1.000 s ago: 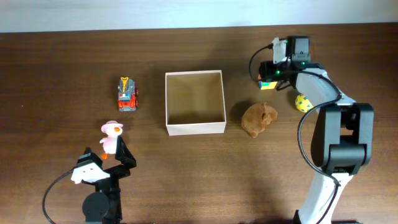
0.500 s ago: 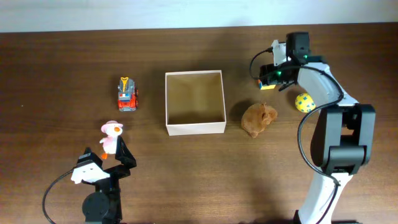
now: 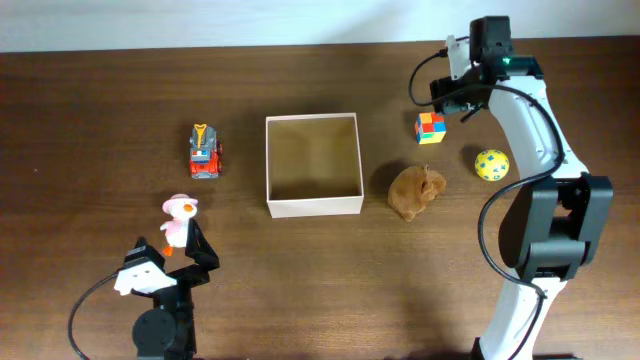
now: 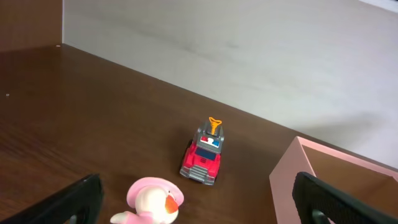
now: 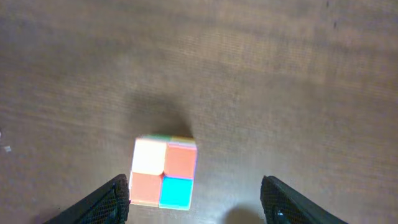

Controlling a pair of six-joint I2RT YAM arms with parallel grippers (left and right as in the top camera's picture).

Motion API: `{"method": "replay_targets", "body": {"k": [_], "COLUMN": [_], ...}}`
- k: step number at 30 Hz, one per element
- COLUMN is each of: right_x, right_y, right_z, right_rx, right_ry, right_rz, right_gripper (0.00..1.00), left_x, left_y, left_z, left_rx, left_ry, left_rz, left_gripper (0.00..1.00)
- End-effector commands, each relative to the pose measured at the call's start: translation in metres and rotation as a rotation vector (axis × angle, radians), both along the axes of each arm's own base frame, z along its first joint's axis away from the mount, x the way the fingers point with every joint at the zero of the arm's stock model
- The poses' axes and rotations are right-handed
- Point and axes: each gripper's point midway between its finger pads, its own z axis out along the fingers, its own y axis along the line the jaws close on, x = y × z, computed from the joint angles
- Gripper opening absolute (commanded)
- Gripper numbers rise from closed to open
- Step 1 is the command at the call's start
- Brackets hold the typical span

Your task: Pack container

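Observation:
The container, a square white-walled box with a tan inside, stands mid-table and holds nothing; its corner shows in the left wrist view. A multicoloured cube lies on the table to its right. My right gripper hovers open just behind the cube, apart from it; the right wrist view shows the cube near the left finger of the gripper. Low at the front left, my left gripper is wide open in front of a pink duck, which sits beyond and below the fingers of the gripper, untouched.
A red toy truck stands left of the container, also seen beyond the duck as the truck. A brown plush and a yellow spotted ball lie right of the container.
The right gripper opened wider, left the cube on the table and drew back toward the far edge. The left arm has not moved.

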Motion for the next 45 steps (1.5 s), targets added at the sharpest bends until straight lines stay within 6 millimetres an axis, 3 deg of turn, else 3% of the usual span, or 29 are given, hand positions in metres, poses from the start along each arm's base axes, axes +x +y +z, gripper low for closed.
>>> {"method": "replay_targets", "body": {"k": [1, 8, 20, 30, 35, 45], "right_x": [-0.001, 0.001, 0.010, 0.010, 0.009, 0.004], "right_y": [0.000, 0.005, 0.019, 0.027, 0.028, 0.027], "right_z": [-0.003, -0.009, -0.057, -0.086, -0.087, -0.093], "right_rx": [-0.029, -0.021, 0.061, 0.062, 0.064, 0.072], "right_ry": [0.018, 0.019, 0.074, 0.115, 0.121, 0.146], "right_rz": [0.009, 0.004, -0.019, -0.006, -0.009, -0.032], "right_gripper": [0.71, 0.71, 0.70, 0.70, 0.70, 0.59], "left_x": [0.000, 0.000, 0.000, 0.000, 0.000, 0.000], "left_y": [-0.001, -0.001, -0.001, -0.001, -0.001, -0.001], "left_z": [-0.002, -0.002, -0.002, -0.002, -0.002, -0.002], "left_rx": [0.015, 0.015, 0.015, 0.015, 0.015, 0.015], "left_ry": [0.003, 0.003, 0.003, 0.003, 0.003, 0.003], "left_rz": [-0.010, -0.010, -0.010, -0.010, -0.010, -0.010], "left_gripper": [0.99, 0.99, 0.99, 0.99, 0.99, 0.99]}}
